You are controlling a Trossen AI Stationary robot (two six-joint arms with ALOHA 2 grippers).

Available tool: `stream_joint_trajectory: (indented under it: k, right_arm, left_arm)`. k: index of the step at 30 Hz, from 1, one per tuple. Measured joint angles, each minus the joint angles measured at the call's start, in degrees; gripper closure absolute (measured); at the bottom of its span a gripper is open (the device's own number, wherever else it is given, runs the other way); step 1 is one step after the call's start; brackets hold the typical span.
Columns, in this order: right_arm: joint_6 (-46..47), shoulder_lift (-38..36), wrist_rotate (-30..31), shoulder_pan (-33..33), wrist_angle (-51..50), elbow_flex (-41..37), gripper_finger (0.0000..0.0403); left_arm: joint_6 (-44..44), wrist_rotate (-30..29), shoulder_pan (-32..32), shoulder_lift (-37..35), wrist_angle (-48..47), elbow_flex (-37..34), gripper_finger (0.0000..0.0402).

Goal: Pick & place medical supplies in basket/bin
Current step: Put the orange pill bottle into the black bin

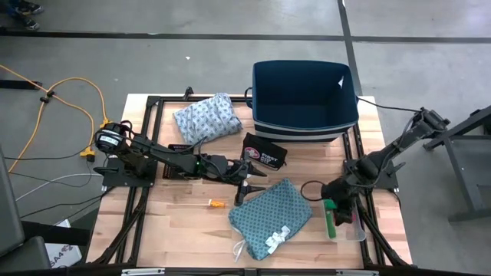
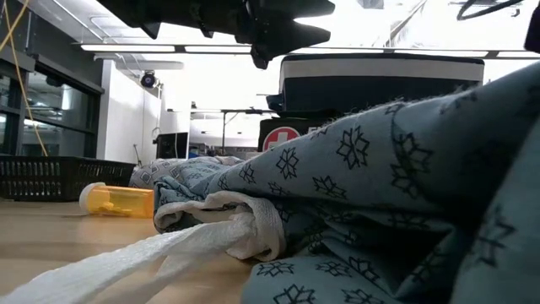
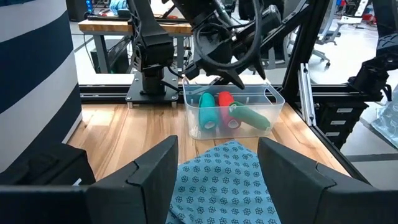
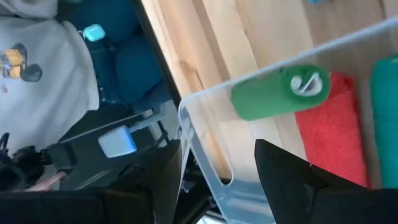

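Below open left hand (image 3: pixel 217 171), teal cloth (image 3: pixel 221 186), seemingly untouched.

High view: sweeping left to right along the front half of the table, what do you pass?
Left gripper → teal cloth with white ties → right gripper over the clear bin holding a green roll.

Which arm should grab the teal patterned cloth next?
Left. Its hand is open above the teal patterned folded cloth, which fills its wrist view. The right hand is open over the clear plastic bin of rolls.
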Motion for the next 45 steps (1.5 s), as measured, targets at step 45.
stream_joint_trajectory:
  k: [45]
  right_arm:
    - [-47.7,-0.1,25.4,-21.7,22.8,0.0,0.0211]
  left_arm:
    - [-0.3,0.0,0.0,0.0,-0.3,0.0,0.0188]
